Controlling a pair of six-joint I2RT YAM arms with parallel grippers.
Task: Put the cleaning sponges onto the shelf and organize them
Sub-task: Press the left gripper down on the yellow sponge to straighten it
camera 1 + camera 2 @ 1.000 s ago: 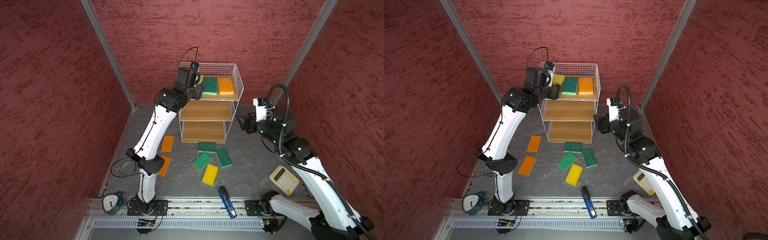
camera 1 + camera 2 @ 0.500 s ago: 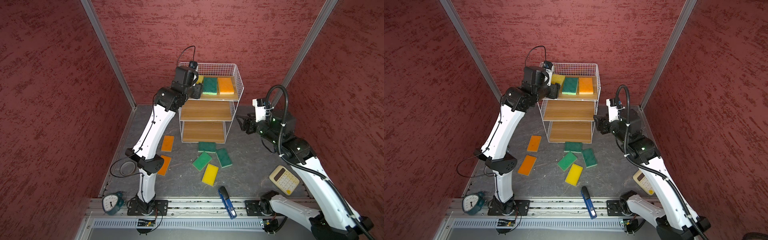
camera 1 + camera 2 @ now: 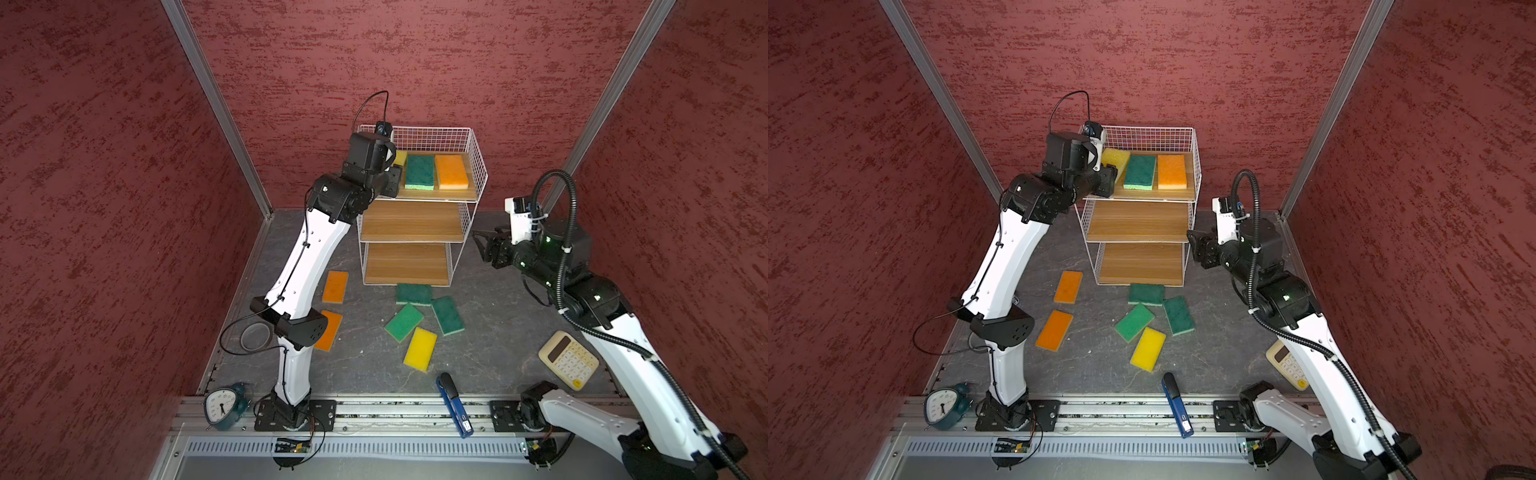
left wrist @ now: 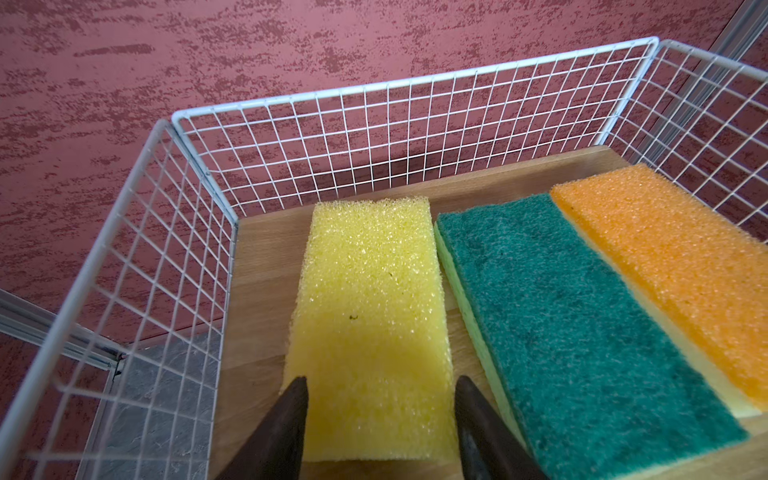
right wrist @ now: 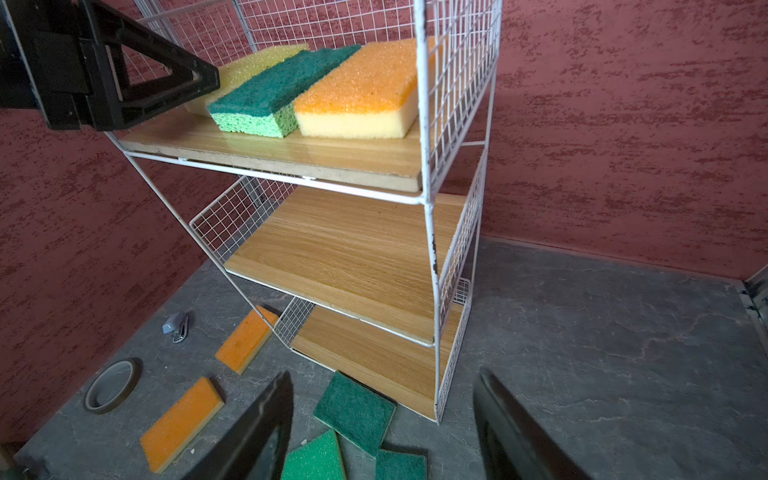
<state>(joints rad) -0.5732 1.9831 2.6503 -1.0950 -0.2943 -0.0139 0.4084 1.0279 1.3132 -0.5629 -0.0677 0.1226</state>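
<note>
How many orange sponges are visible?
3. One orange sponge on the shelf top board; a far floor sponge and near floor sponge left of it. The left arm could hide more.

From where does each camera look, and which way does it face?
Top views: high above the front rail, looking down and back at the shelf and floor sponges; left arm and right arm show nearly whole.
Left wrist: above the top tier, facing the back mesh; its jaws flank the yellow sponge.
Right wrist: beside the shelf's right front corner, facing the shelf; its open jaws show, plus the left arm's jaws.
Shared: both wrist views see the yellow sponge, green sponge and orange sponge on the top tier.
</note>
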